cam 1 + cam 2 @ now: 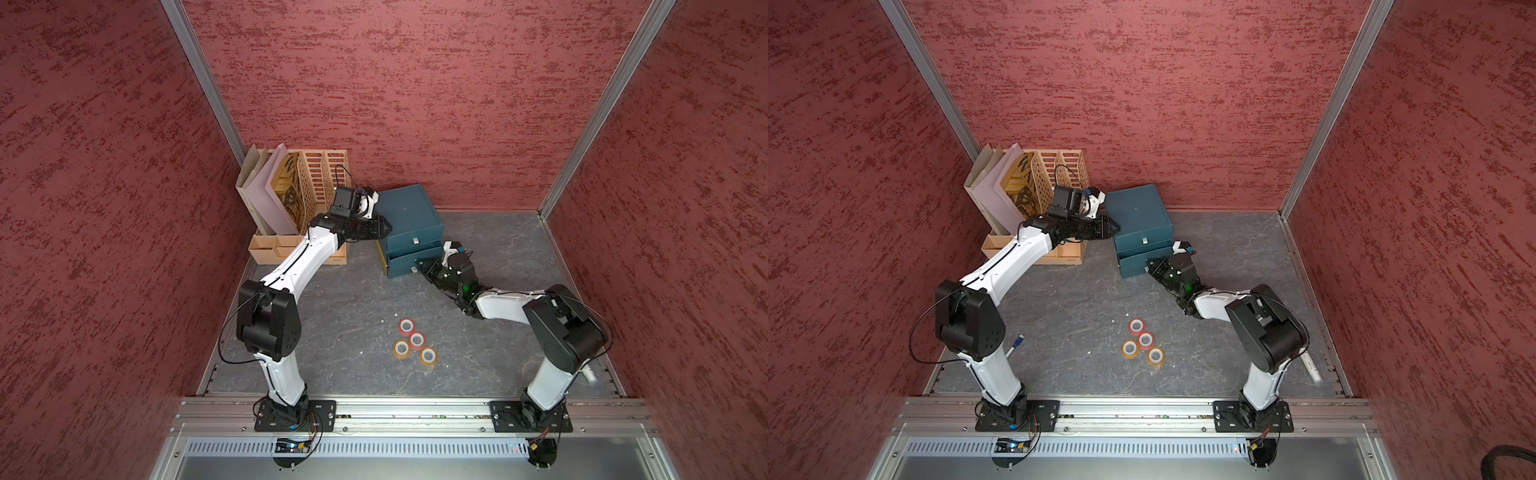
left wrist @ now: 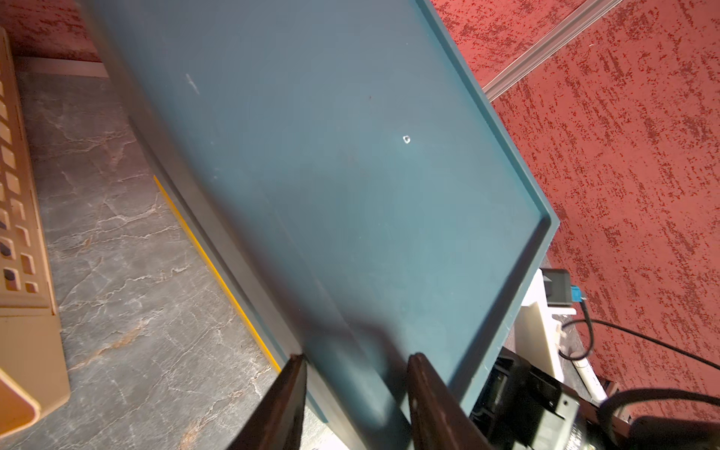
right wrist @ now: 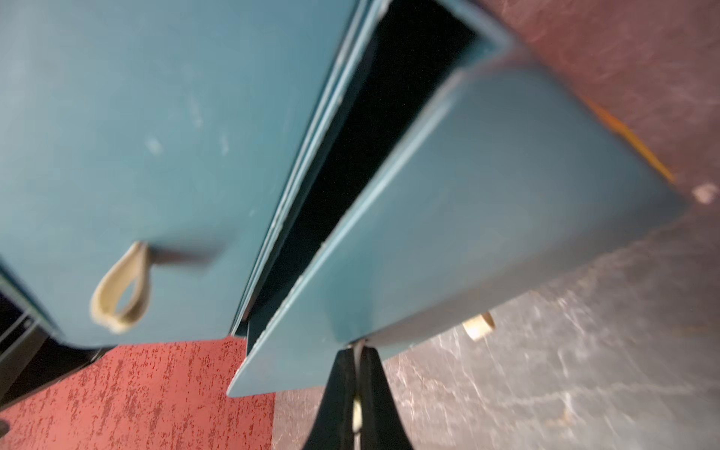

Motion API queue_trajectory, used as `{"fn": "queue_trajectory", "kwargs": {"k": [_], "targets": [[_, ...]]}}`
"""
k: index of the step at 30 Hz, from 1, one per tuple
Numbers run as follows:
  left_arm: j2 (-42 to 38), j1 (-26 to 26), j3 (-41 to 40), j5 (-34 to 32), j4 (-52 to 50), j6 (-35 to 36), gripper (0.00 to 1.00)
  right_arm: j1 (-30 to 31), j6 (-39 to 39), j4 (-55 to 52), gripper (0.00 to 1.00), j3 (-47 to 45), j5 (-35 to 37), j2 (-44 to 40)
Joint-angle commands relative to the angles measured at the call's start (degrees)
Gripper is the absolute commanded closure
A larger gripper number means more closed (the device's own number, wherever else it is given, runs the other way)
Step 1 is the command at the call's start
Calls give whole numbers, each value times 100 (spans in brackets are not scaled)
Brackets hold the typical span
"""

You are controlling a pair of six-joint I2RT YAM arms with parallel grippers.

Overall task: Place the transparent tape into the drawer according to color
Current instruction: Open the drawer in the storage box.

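Two red tape rolls (image 1: 406,326) (image 1: 1145,340) and two orange ones (image 1: 402,348) (image 1: 1155,355) lie clustered on the grey floor, away from both grippers. No purple roll shows. The blue drawer box (image 1: 409,208) (image 2: 350,175) stands at the back. My right gripper (image 1: 417,263) (image 3: 356,346) is shut on the beige pull tab of a lower drawer (image 3: 487,218), which stands slightly out with a dark gap beside it. The top drawer's loop tab (image 3: 120,288) hangs free. My left gripper (image 1: 386,227) (image 2: 356,362) is part shut, its fingers at the box top's near edge.
A wooden file organiser (image 1: 307,187) with folders stands left of the box, close behind my left arm. A marker (image 1: 1015,345) lies by the left arm's elbow and a white pen (image 1: 1312,370) near the right arm's base. Red walls enclose three sides.
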Motion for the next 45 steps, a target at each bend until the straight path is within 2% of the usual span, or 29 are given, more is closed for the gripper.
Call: {"fn": "queue_trajectory", "kwargs": {"k": [1,10,22,28,34,35,42,45], "targets": [[85,18,47,61,-24,62,56,89,-179,-285,100,-204,141,-602],[108,10,66,61,-42,73,55,354,-272,-877,100,-759,359,-1358],[91,-17,145,49,-124,89,56,580,-253,-1068,100,-1091,630,-1528],[56,-26,158,44,-149,84,51,580,-330,-1097,48,-1049,634,-1525],[-53,-39,78,41,-78,85,42,597,-435,-1358,6,-1084,680,-1949],[-83,-44,43,43,-35,76,41,606,-466,-1459,2,-1093,699,-2021],[-284,-52,-161,61,196,10,32,659,-811,-2453,2,-1119,797,-2718],[-406,-53,-273,83,304,-36,24,675,-969,-3059,2,-1093,779,-2997]]}}
